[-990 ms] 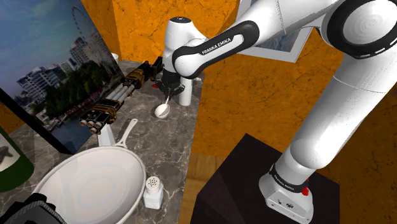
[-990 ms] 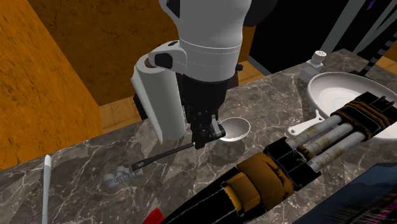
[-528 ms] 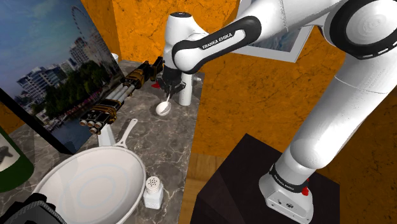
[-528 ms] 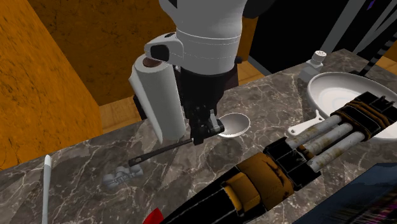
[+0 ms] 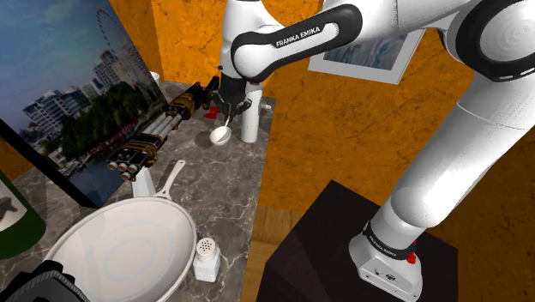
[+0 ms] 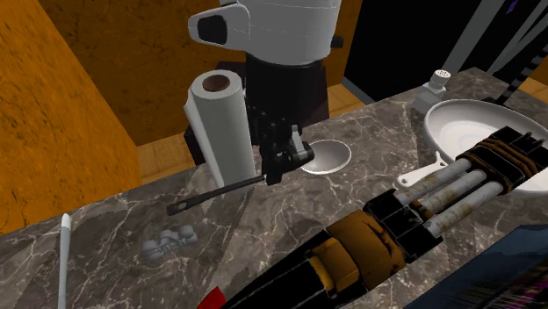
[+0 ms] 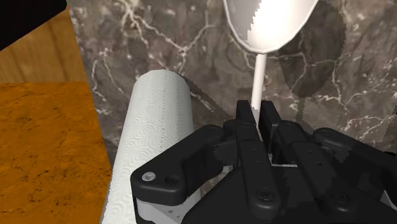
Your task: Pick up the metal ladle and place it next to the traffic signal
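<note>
The ladle has a pale shiny bowl (image 6: 327,156) and a dark handle, and it hangs level above the marble counter (image 6: 105,230). My gripper (image 6: 283,167) is shut on its handle close to the bowl. In the wrist view the fingers (image 7: 245,118) pinch the thin stem just below the bowl (image 7: 270,22). In the shoulder view the gripper (image 5: 225,117) holds the ladle (image 5: 220,135) beside the paper towel roll. The traffic signal (image 6: 413,219) lies on its side, a long black and brown body (image 5: 163,129) along the counter by the big picture.
A white paper towel roll (image 6: 221,132) stands right beside the gripper. A white frying pan (image 5: 120,249) and a shaker (image 5: 206,257) sit nearer the stand. A small grey object (image 6: 169,243) and a white stick (image 6: 63,263) lie on the counter. The big picture (image 5: 60,94) leans behind.
The gripper has risen with the ladle clasped in it. The ladle's handle has come up off the counter and away from the small grey object.
</note>
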`<state>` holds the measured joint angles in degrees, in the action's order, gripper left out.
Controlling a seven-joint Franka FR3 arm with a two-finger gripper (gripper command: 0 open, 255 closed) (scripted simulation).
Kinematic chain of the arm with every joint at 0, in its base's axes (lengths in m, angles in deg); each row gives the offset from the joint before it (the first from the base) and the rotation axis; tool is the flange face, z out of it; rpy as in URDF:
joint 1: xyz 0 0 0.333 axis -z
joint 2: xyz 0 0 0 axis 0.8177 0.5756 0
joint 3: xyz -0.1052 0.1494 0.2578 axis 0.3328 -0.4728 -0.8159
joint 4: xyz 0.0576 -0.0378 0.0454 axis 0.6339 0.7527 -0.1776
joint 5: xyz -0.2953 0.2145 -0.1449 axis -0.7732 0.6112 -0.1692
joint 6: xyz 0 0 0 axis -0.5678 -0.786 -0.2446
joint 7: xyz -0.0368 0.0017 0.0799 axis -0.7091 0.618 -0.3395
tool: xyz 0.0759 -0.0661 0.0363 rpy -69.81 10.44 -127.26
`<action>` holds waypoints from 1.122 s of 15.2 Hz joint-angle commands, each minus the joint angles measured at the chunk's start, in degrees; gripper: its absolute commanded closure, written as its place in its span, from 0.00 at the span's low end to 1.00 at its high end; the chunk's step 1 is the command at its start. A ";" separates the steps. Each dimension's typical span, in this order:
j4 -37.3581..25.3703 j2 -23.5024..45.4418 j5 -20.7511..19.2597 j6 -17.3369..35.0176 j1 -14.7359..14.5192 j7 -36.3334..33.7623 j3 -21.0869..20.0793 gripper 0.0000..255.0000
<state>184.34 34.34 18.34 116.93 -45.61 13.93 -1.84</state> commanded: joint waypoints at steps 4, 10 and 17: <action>-2.62 -1.15 0.78 -3.67 0.04 0.83 0.08 1.00; -6.21 -2.12 1.43 -8.14 0.05 1.57 0.15 1.00; -11.01 -2.67 1.86 -13.42 0.06 2.21 0.21 1.00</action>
<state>173.92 31.88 20.08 104.31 -45.56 15.99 -1.65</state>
